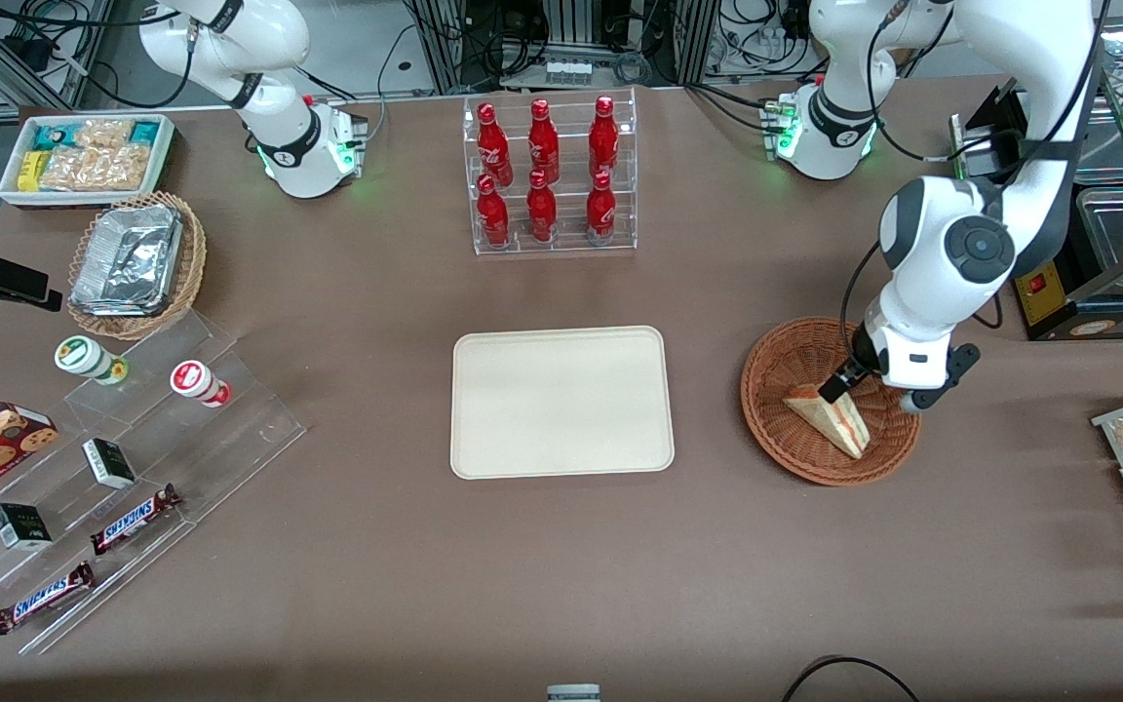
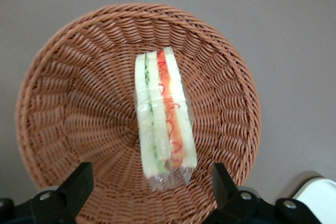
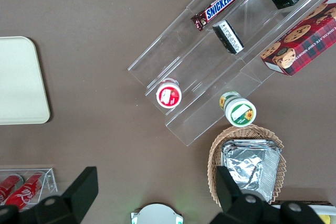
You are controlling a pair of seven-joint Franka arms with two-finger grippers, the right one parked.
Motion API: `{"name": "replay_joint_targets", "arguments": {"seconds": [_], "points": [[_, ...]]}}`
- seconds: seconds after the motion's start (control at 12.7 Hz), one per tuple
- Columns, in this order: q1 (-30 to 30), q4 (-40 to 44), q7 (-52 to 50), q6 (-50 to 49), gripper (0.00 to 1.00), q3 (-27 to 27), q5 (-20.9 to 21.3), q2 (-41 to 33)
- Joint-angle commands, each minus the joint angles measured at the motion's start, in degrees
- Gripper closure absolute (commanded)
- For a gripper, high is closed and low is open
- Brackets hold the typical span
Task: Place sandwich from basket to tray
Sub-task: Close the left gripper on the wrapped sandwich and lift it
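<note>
Front view: the sandwich (image 1: pixel 830 415) lies in the basket (image 1: pixel 776 375), its long axis slanting toward the camera, beside the tray (image 1: pixel 561 402) on the bench (image 1: pixel 561 565). The claw (image 1: pixel 832 388) hangs at its farther end.

Wrist view: the claw (image 2: pixel 152 182) is open, straddling the plastic-wrapped sandwich (image 2: pixel 164 116), pale bread with green and orange-red stripes

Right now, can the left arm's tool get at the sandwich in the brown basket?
Probably yes. The tool hangs open directly over the sandwich, which lies alone in the basket, wrapped in clear film, its layered edge facing up. Nothing covers it, and the open fingers stand wider than the wedge.
</note>
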Motion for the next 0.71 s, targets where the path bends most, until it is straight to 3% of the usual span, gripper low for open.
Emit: {"name": "replay_joint_targets", "arguments": {"seconds": [0.0, 0.63], "points": [[-0.09, 0.03, -2.47, 3.48, 0.00, 0.02, 0.60, 1.57], [-0.09, 0.12, -2.91, 7.72, 0.00, 0.02, 0.87, 6.31]]}}
